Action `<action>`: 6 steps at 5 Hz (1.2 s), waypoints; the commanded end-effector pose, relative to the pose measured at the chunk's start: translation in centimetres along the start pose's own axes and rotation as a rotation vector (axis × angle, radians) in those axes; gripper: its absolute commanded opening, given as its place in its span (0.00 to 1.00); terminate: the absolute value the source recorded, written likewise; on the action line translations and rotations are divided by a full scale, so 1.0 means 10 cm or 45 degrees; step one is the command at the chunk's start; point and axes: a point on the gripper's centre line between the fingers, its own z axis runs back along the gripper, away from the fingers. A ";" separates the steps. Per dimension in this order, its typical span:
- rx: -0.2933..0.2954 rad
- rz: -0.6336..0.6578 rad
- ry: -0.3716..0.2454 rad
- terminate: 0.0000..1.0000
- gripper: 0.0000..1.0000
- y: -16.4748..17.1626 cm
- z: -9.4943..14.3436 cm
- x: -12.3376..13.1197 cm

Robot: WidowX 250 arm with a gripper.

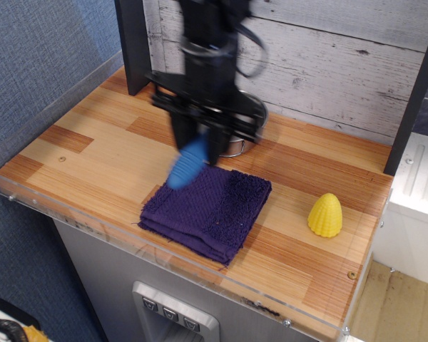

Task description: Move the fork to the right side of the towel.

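1. Gripper point(200, 139), upper centre of frame, fingers clamped on the fork point(187, 163); blue handle hangs over the towel's point(207, 206) upper-left corner, tines hidden.
2. Risk: fork is held w/ handle sticking out, so it could twist or slip mid-carry and drop onto the towel, short of the bare wood at right.
3. Risk: yellow corn toy point(325, 215) sits lower right; setting down too far right could knock it.
4. Count: 1 fork, 1 towel, 1 pot point(253, 114) (mostly hidden behind arm), 1 corn toy.

Whitewashed plank wall point(328, 50) behind a striped wooden counter point(93, 142) (blue fabric panel point(36, 57) alongside)
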 end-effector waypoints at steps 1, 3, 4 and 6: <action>0.087 0.083 0.016 0.00 0.00 -0.62 -0.12 -0.11; -0.030 -0.015 -0.044 0.00 0.00 -0.89 -0.44 -0.14; -0.186 -0.089 -0.116 0.00 0.00 -0.91 -0.57 -0.10; -0.186 -0.048 -0.085 0.00 0.00 -0.88 -0.73 -0.09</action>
